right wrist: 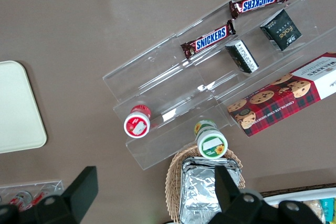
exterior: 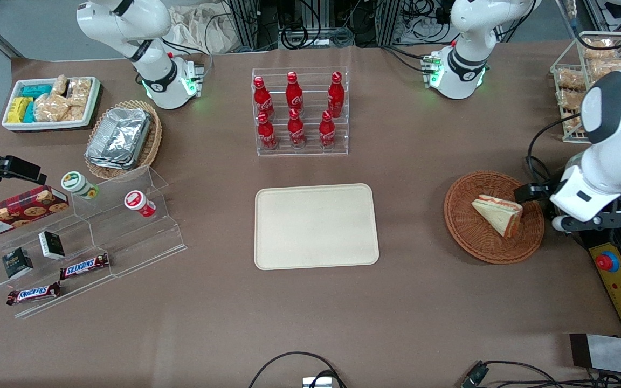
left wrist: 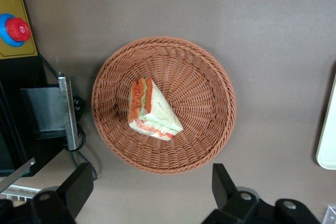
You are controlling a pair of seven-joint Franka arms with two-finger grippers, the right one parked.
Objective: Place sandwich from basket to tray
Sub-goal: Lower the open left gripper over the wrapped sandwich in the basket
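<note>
Sandwich (exterior: pixel 498 214) and basket (exterior: pixel 467 226) are found together toward the working arm's end of the table: the clear-wrapped wedge lies flat inside the round reddish-brown wicker basket, resting on the woven floor slightly toward the 9 o'clock side of its centre in the left wrist view (left wrist: pixel 152 109), with the orange-red and green filling showing along the cut edge. No part of the wedge is touched by anything but the basket (left wrist: pixel 205 87).

The gripper (left wrist: pixel 149 192) is held in the air above the table just outside the basket's rim, and its two dark fingers (left wrist: pixel 79 184) are spread wide with nothing between them. In the front view the gripper (exterior: pixel 529 192) is seen at about 2 o'clock of the basket, close to the rim, and only partly visible under the white arm.

The tray (exterior: pixel 316 226) lies flat at the middle of the table, at 9 o'clock from the basket in the front view and well apart from it, and nothing rests on its cream-beige surface. An acrylic rack of red cola bottles (exterior: pixel 297 110) is placed at 12 o'clock from the tray, farther from the front camera. A yellow control box with a red button (exterior: pixel 607 262) is seen near the basket at the table's edge.
</note>
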